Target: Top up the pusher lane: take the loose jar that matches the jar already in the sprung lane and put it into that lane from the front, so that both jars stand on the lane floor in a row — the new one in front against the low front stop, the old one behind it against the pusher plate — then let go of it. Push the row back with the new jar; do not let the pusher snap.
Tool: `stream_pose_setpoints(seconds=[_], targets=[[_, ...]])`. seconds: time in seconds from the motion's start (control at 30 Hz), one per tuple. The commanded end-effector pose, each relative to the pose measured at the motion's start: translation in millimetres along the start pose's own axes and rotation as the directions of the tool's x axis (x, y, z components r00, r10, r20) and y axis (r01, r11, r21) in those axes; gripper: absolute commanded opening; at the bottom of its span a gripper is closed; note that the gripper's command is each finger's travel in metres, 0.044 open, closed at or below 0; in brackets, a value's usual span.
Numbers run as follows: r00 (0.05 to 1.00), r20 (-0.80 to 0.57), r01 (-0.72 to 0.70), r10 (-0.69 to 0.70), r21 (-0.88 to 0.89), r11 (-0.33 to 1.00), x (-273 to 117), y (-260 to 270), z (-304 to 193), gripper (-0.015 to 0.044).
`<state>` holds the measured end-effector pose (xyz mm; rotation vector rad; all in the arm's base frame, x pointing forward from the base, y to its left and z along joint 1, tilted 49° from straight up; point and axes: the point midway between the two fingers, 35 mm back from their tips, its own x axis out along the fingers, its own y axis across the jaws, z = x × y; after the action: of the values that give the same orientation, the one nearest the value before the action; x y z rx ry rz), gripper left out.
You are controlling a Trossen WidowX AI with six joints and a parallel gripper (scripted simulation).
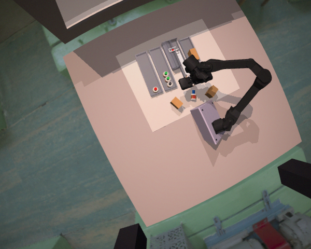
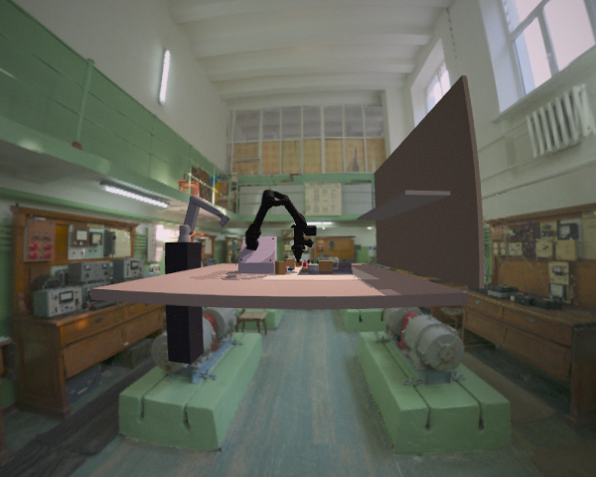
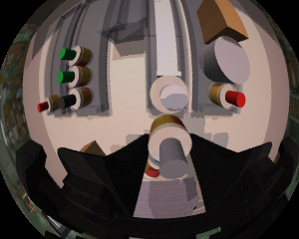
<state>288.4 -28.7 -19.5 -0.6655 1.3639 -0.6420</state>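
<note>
My gripper [image 3: 168, 138] [image 2: 298, 258] is shut on a grey-capped jar [image 3: 173, 158] with a white rim and a brownish-yellow body. The jar is upright in the wrist view, just in front of the sprung lane's front end; its exact height is unclear. The jar in the sprung lane [image 3: 169, 95] has a light grey cap and stands at the front end, touching or nearly touching the end of the white pusher strip [image 3: 166, 45] [image 1: 180, 57]. The arm hides my fingertips and the held jar in the top view.
The lane to the right holds a red-capped jar [image 3: 234, 99], a grey cylinder [image 3: 228, 60] and a wooden block [image 3: 220, 21] [image 1: 193, 53]. Left lanes hold green-, black- and red-capped jars. A blue-capped jar [image 1: 193, 95] lies between two wooden blocks [image 1: 176, 102] [image 1: 211, 91], before the lilac base [image 1: 203, 118].
</note>
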Motion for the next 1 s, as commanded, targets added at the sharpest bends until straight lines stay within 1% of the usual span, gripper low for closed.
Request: stream_pose_setpoints(seconds=[0.0,0.97], targets=[[1.0,0.004,0.003,-0.003,0.0,1.0,0,-1,4,0.0],[1.0,0.005,0.003,-0.003,0.0,1.0,0,-1,15,0.0]])
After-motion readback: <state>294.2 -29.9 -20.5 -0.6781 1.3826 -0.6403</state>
